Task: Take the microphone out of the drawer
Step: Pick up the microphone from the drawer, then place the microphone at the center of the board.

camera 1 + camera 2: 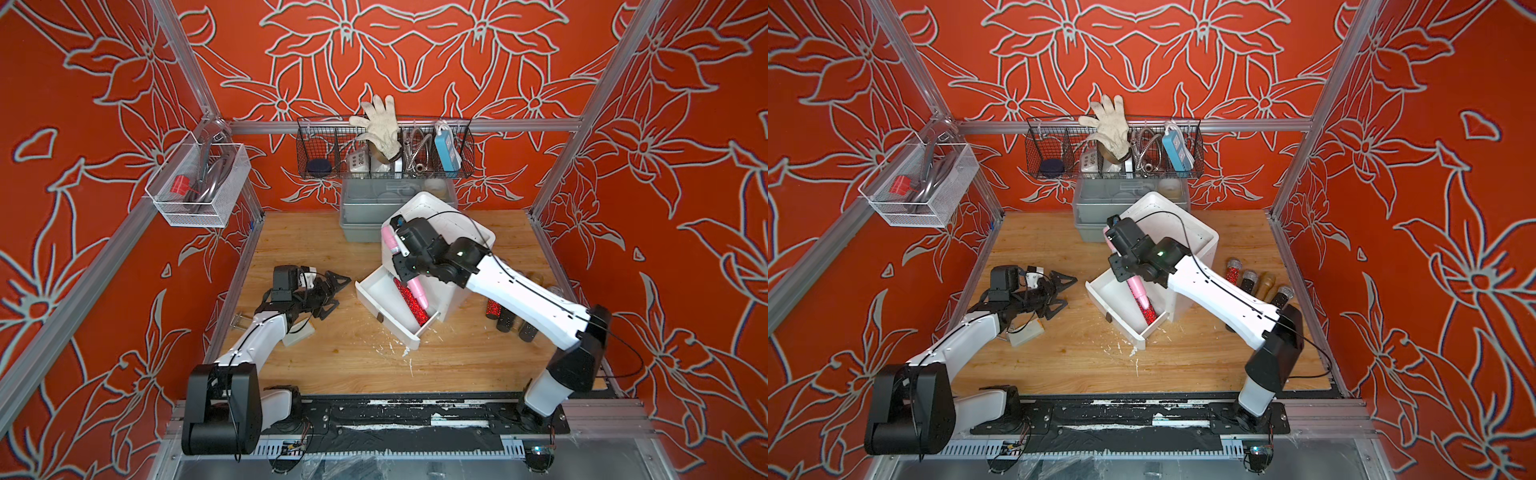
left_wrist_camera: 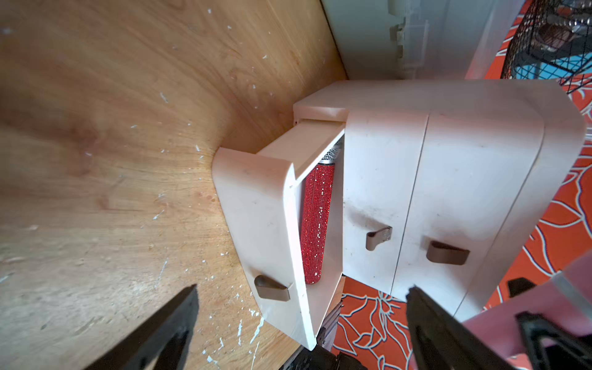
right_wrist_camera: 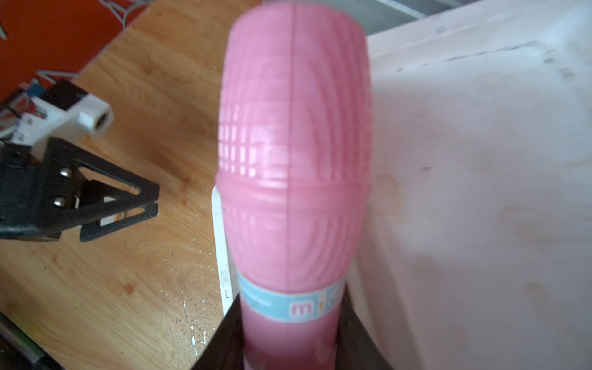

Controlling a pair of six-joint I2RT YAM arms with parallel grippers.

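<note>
The right gripper [image 1: 400, 253] pinched the pink microphone [image 3: 294, 160] by its handle over the open drawer [image 1: 376, 293], head toward eleven o'clock. A red glitter microphone [image 1: 409, 301] lay in the drawer. At the drawer's nine o'clock, the left gripper [image 1: 341, 291] stood spread.

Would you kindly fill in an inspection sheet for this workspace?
Surface: wooden table, scratched, white flecks.
Job's things: pink microphone held over the open drawer; red microphone lies inside.
Clutter: four microphones beside the drawer unit; grey bin behind.
Grippers: right gripper shut on pink microphone; left gripper open, empty.
Cables: black cable arcs over the right wrist.
Surroundings: red floral walls; black wire basket with a glove; white mesh basket.
</note>
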